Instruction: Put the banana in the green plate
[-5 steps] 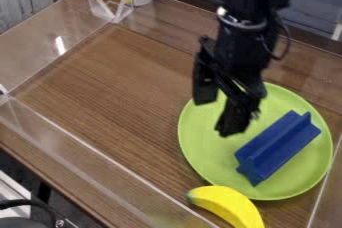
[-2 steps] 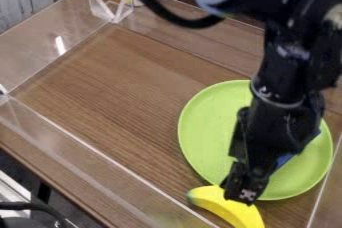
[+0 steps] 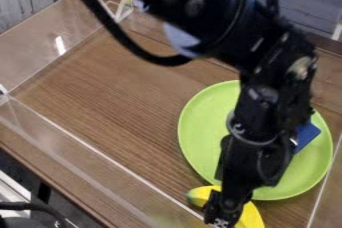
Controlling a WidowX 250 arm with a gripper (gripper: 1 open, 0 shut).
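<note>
Since the frame from 1 second back, when I hung over the middle of the green plate (image 3: 207, 137), my arm has swung down toward the near edge and now fills much of the view. My gripper (image 3: 225, 210) points down right over the banana (image 3: 201, 196), with its jaws spread wide and nothing held between them. Much of the banana shows on both sides of my fingers, low on the wooden table (image 3: 120, 82), just off the plate's near rim; I cannot tell whether I touch it. On the plate, the blue block (image 3: 310, 136) peeks out behind my arm at the right. Clear plastic walls (image 3: 54, 42) fence the table.
</note>
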